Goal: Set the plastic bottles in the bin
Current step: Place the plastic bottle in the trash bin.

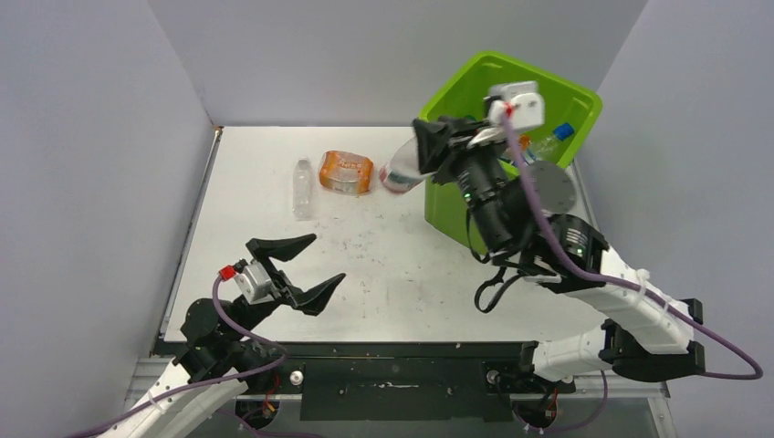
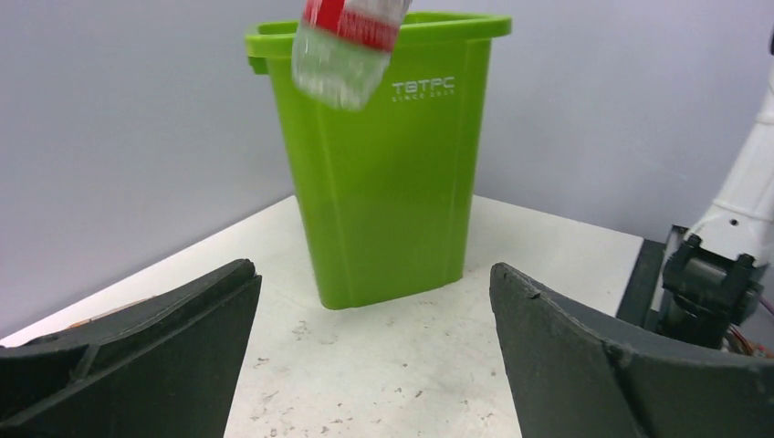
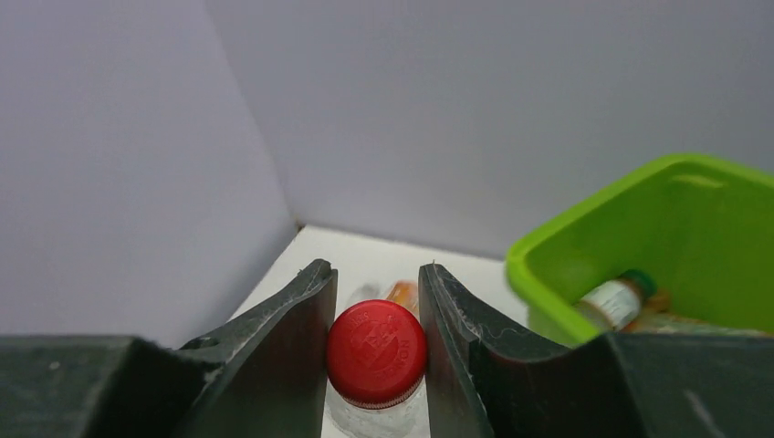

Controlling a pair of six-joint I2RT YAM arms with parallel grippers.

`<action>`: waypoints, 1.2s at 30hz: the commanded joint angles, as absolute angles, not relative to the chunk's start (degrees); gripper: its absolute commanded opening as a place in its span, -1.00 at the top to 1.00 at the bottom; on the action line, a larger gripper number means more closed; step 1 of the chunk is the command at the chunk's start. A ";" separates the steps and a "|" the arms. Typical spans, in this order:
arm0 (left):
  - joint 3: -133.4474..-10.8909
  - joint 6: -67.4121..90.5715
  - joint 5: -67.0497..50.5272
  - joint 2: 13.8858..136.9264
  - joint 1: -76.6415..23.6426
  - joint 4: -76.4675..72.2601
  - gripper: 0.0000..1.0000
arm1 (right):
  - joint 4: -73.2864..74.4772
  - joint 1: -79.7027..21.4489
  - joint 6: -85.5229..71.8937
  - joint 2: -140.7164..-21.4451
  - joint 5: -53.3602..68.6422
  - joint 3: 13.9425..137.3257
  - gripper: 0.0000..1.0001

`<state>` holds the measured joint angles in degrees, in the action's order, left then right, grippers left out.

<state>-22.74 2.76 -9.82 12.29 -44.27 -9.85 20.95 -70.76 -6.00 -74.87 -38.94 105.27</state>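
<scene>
Right end effector [image 3: 374,274] is pinching the red-capped bottle [image 1: 399,172] by its neck. The body is pointing leftward, just outside the bin [image 1: 584,99] rim, with the bin lying rightward. Left end effector [image 1: 329,257] is hovering spread and empty over the tabletop [image 1: 411,274] near-left corner.

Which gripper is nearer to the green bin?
Right. The right gripper, shut on a red-capped bottle, hangs beside the bin's rim; the left gripper stands open high over the table's near side, far from it.

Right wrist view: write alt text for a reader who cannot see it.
The right end effector pinches a clear bottle by its red cap. At the picture's right is the lime-green bin, a green-capped bottle inside.
</scene>
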 commanded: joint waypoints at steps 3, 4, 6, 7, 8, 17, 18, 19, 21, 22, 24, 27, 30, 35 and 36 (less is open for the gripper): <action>-22.15 2.55 -4.84 11.90 -42.96 -12.91 -0.93 | -14.28 -65.88 23.35 -73.02 -52.49 103.65 0.89; -22.15 2.47 -4.77 12.01 -42.93 -12.92 -0.92 | -16.69 -64.21 24.57 -73.64 -52.29 104.04 0.89; -22.15 2.38 -4.68 12.33 -42.84 -12.91 -0.92 | -17.36 -59.48 23.83 -75.29 -51.12 105.58 0.89; -22.19 2.37 -4.60 12.45 -42.77 -12.88 -0.92 | -16.40 -56.70 22.65 -76.49 -50.39 106.63 0.89; -22.23 2.35 -4.51 12.64 -42.63 -12.91 -0.93 | -14.97 -53.68 20.82 -77.73 -49.96 107.70 0.89; -23.11 1.60 2.11 13.77 -41.69 -9.70 -0.92 | 11.69 -22.57 -16.76 -86.32 -26.04 109.54 0.89; -23.19 1.51 2.81 13.90 -41.71 -9.40 -0.92 | 12.63 -21.34 -18.68 -86.95 -23.71 108.90 0.89; -23.27 1.48 3.37 14.01 -41.72 -9.18 -0.92 | 12.93 -20.59 -20.14 -87.31 -21.94 107.72 0.89; -23.38 1.47 3.76 14.15 -41.72 -8.97 -0.92 | 13.20 -19.15 -22.52 -87.58 -18.74 105.22 0.89; -23.42 1.36 3.89 14.23 -41.74 -8.90 -0.92 | 13.75 -18.52 -23.56 -87.88 -17.62 104.30 0.89; -23.47 1.36 4.29 14.24 -41.69 -8.75 -0.92 | 15.11 -16.73 -26.07 -88.07 -14.51 102.57 0.89; -23.47 1.29 4.69 14.41 -41.74 -8.70 -0.93 | 16.82 -14.99 -28.07 -87.79 -11.29 99.76 0.89; -23.51 1.19 4.70 14.94 -41.74 -8.42 -0.92 | 18.04 -14.22 -28.64 -86.79 -9.38 97.48 0.36; -23.89 1.24 5.50 16.43 -41.66 -7.76 -0.92 | 21.44 -14.13 -28.56 -85.02 -9.37 99.98 -0.51; -23.98 1.39 5.95 16.70 -41.72 -7.67 -0.92 | 22.63 -14.14 -28.56 -84.81 -9.73 101.41 -0.56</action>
